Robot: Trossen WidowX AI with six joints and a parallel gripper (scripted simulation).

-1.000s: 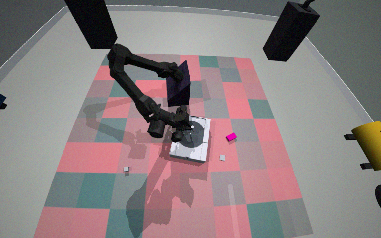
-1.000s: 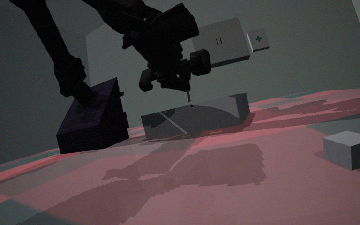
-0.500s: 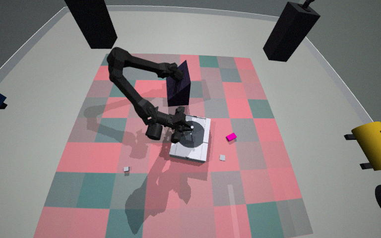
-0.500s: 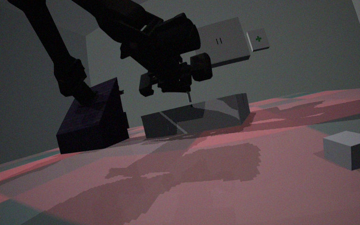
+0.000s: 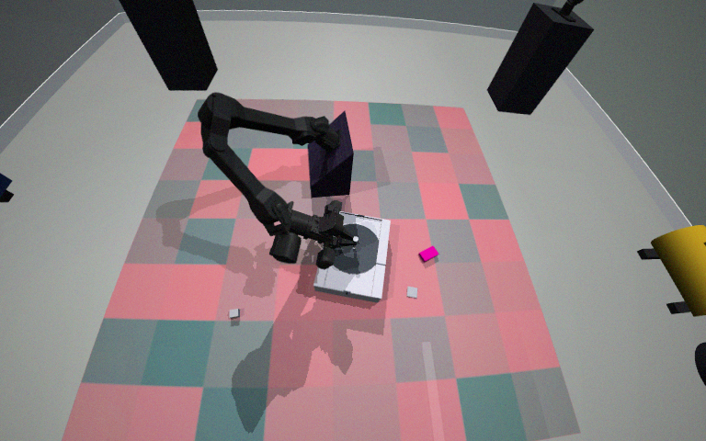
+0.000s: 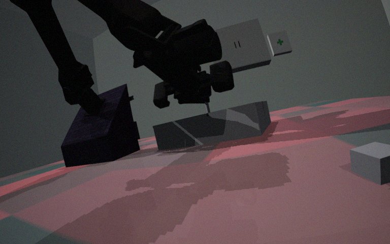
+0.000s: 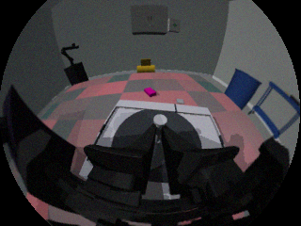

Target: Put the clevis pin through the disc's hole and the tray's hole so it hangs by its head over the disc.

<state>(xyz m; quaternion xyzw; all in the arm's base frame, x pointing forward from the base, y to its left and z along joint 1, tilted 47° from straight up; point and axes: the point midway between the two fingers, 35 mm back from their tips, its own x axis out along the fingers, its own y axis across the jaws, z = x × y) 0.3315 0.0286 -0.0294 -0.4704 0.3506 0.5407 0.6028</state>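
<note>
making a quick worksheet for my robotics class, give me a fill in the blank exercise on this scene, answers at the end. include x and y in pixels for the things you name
The pin [image 5: 355,239] [image 6: 207,108] [image 7: 160,121] is gripped by its ____ end, shank pointing down.

The hand [image 5: 354,241] [image 6: 207,102] [image 7: 158,127] is closed on the ____.

The disc [image 5: 364,260] [image 7: 129,129] lies flat inside the ____.

The small block [image 5: 428,254] [image 7: 150,91] beyond the tray [image 5: 333,286] [image 6: 244,123] [image 7: 198,111] is coloured ____.

Missing words: head; pin; tray; magenta

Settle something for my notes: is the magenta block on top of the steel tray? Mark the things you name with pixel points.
No, in the top view the magenta block [image 5: 428,254] [image 7: 150,91] lies on the checkered surface beside the tray [image 5: 354,289] [image 6: 241,123] [image 7: 193,109].
</note>
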